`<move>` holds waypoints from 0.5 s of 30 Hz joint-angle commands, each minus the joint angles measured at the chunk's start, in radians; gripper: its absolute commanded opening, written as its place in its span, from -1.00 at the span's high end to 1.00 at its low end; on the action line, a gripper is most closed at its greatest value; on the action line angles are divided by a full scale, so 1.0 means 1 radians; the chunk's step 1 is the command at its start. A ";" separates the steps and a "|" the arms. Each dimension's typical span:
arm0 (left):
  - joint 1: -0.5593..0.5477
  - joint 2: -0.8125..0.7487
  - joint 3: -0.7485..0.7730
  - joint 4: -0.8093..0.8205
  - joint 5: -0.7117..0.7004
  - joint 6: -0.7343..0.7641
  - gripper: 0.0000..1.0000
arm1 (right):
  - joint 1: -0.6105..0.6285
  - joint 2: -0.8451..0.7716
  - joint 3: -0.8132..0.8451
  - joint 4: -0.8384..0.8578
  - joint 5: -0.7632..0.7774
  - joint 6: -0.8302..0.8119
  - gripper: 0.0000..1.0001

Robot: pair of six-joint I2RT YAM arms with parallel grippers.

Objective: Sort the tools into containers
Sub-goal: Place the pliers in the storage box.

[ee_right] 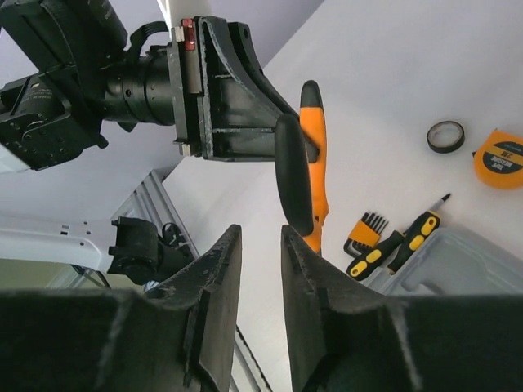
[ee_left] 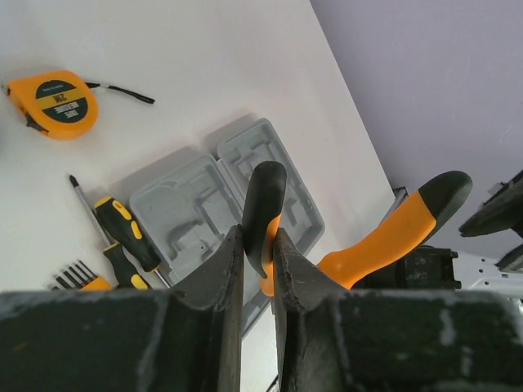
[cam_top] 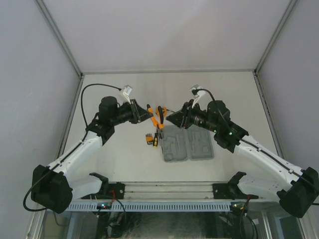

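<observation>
The orange-and-black pliers [cam_top: 159, 116] hang in the air between both arms, above the table. My left gripper [ee_left: 257, 233] is shut on one pliers handle [ee_left: 263, 204], while the other handle [ee_left: 392, 237] sticks out to the right. My right gripper [ee_right: 260, 230] faces it with a narrow gap between its fingers and nothing in that gap. The pliers [ee_right: 309, 155] hang just past its right fingertip. The open grey tool case [cam_top: 188, 144] lies below. Two screwdrivers [ee_right: 398, 238], the hex-key set [ee_right: 369, 227], the black ring [ee_right: 446, 136] and the tape measure [ee_left: 53, 104] lie on the table.
The screwdrivers and hex keys [cam_top: 152, 138] lie just left of the case. White walls with metal posts close in the table on three sides. The arms' mounting rail [cam_top: 164, 191] runs along the near edge.
</observation>
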 commanded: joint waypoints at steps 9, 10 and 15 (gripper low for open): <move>-0.075 -0.041 0.005 0.133 0.045 0.008 1.00 | 0.009 0.118 0.088 0.055 -0.053 0.009 0.58; -0.080 -0.037 0.009 0.133 0.050 0.013 0.99 | 0.009 0.125 0.093 0.054 -0.056 0.007 0.58; -0.099 -0.029 0.022 0.133 0.062 0.030 1.00 | 0.009 0.151 0.114 0.041 -0.065 -0.004 0.56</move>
